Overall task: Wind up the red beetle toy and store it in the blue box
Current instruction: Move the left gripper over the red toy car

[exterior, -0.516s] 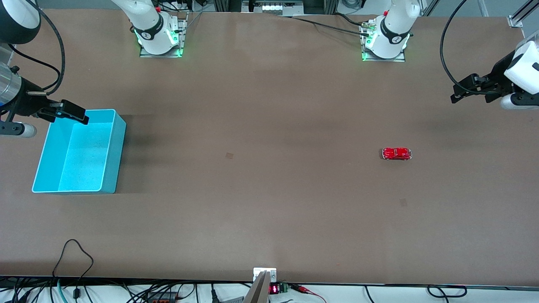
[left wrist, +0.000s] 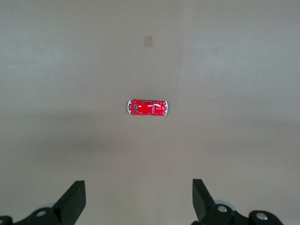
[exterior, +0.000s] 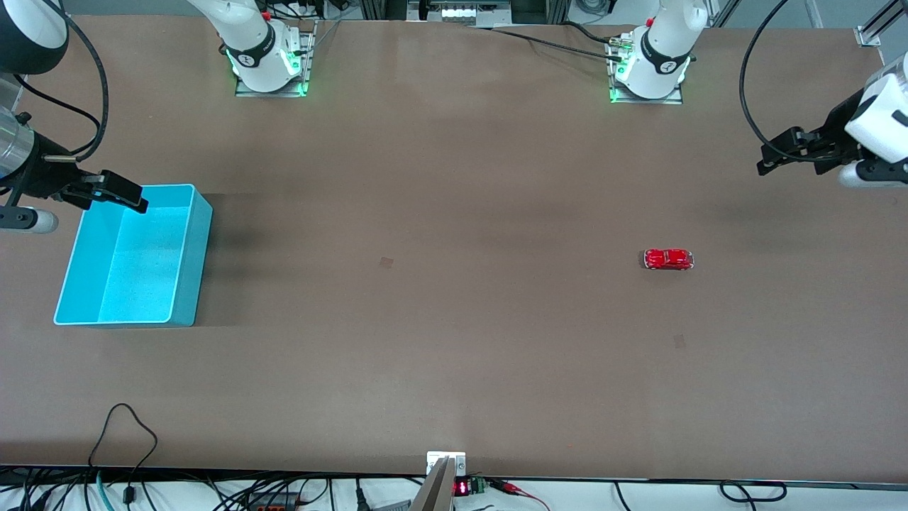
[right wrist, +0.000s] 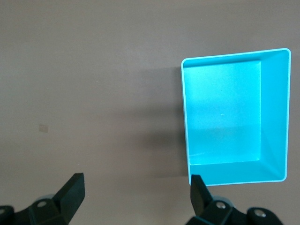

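The red beetle toy (exterior: pixel 668 259) stands on its wheels on the brown table toward the left arm's end. It also shows in the left wrist view (left wrist: pixel 147 107). My left gripper (exterior: pixel 773 155) hangs open and empty in the air over the table at that end, apart from the toy; its own view shows it wide open (left wrist: pixel 138 197). The blue box (exterior: pixel 135 257) stands empty at the right arm's end, also seen in the right wrist view (right wrist: pixel 234 117). My right gripper (exterior: pixel 120 193) hangs open and empty over the box's corner farthest from the front camera (right wrist: pixel 136 190).
Both arm bases (exterior: pixel 266 60) (exterior: pixel 649 67) stand along the table's edge farthest from the front camera. Cables and a small display (exterior: pixel 461 487) lie along the edge nearest it. Bare brown table lies between box and toy.
The left gripper has barely moved. The right gripper has barely moved. The toy and the box are where they were.
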Tool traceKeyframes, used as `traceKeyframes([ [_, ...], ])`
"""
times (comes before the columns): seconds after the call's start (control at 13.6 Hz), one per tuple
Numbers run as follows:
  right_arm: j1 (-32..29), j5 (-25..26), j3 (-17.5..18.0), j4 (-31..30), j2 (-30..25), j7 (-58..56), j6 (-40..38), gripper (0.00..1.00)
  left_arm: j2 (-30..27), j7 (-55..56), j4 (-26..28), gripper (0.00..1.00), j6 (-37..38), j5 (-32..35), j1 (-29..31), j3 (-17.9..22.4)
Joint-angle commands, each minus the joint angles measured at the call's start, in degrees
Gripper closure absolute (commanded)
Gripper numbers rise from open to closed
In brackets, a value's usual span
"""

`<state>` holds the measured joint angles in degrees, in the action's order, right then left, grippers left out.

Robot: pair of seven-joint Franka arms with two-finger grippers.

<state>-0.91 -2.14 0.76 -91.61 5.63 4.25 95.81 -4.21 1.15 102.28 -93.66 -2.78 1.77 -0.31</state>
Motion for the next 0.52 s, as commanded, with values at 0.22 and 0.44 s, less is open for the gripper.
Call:
traceKeyframes([
  [0.22, -0.94, -0.5, 0.38, 0.46, 1.41, -0.2, -0.45, 0.0, 11.13, -4.55, -1.91, 0.0, -3.0, 0.76, -0.01, -0.66],
  [0.44, -0.24, -0.32, 0.47, 0.29, 4.99, -1.0, -3.33, 0.0, 16.94, -16.83, -1.22, 0.0, -10.72, 0.85, 0.6, -0.57],
])
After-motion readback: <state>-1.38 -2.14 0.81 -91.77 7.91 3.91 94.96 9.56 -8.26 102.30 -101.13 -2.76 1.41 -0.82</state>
